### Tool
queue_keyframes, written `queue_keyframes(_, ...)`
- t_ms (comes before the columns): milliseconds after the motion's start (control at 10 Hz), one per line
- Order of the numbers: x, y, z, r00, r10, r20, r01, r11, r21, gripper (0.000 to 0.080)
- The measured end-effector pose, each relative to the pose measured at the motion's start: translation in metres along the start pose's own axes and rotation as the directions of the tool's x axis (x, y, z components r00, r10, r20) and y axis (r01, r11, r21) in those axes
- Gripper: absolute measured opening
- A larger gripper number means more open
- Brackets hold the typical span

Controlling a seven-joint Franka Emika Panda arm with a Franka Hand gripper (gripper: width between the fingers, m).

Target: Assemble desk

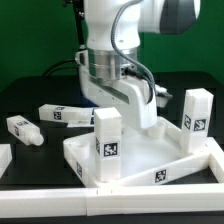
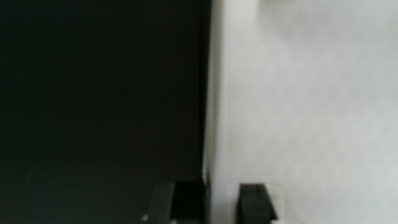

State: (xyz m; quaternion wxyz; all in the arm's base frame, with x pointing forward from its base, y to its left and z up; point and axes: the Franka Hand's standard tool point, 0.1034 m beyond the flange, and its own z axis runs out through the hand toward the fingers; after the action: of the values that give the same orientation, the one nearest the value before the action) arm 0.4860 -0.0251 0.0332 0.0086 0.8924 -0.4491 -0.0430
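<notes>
**While lacking two legs of four, reaching about the halfway mark**

Finding the desk panel (image 1: pixel 150 155) lying flat on the black worktop (image 1: pixel 40 165), rim upward, just beside a white fence (image 1: pixel 130 205) at the near side of the exterior view. Counting two legs standing upright at its corners: the near upright leg (image 1: pixel 107 143) toward the exterior view's left and the far upright leg (image 1: pixel 196 120) at the exterior view's right, both showing black-and-white tags. Not being able to tell whether these two are turned fully home or only sitting in their sockets.

Counting also two legs lying on their sides on the worktop, apart from the panel, at the exterior view's left: the inner loose leg (image 1: pixel 64 115) nearer to the arm (image 1: pixel 125 40), the outer loose leg (image 1: pixel 22 128) further out.

Turning to the wrist view, seeing the tool (image 2: pixel 221 203) with its dark fingertips (image 2: pixel 183 202) standing on either side of a long white edge, with dark worktop on one side and white surface on the other. Judging this edge to be the far rim of the panel, where the arm is reaching down in the exterior view. Judging that the tool is clenching this rim, not only straddling it.

Judging the remaining work so: lifting each loose leg, setting it upright over a free corner socket, and turning it in. Not seeing the free sockets clearly, the arm hiding part of the panel.
</notes>
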Motion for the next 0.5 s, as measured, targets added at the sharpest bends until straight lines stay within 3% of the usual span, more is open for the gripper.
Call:
queue_keyframes(100, 0.019, 0.008, -0.007, 0.992, -0.123, 0.033, 0.123, 0.992, -0.002, 0.0057)
queue_keyframes(200, 0.031, 0.005, -0.012, 0.959, -0.280, 0.029, 0.281, 0.960, 0.003, 0.0057)
queue_keyframes(500, 0.029, 0.004, -0.009, 0.865, -0.502, 0.004, 0.502, 0.865, 0.000, 0.0057)
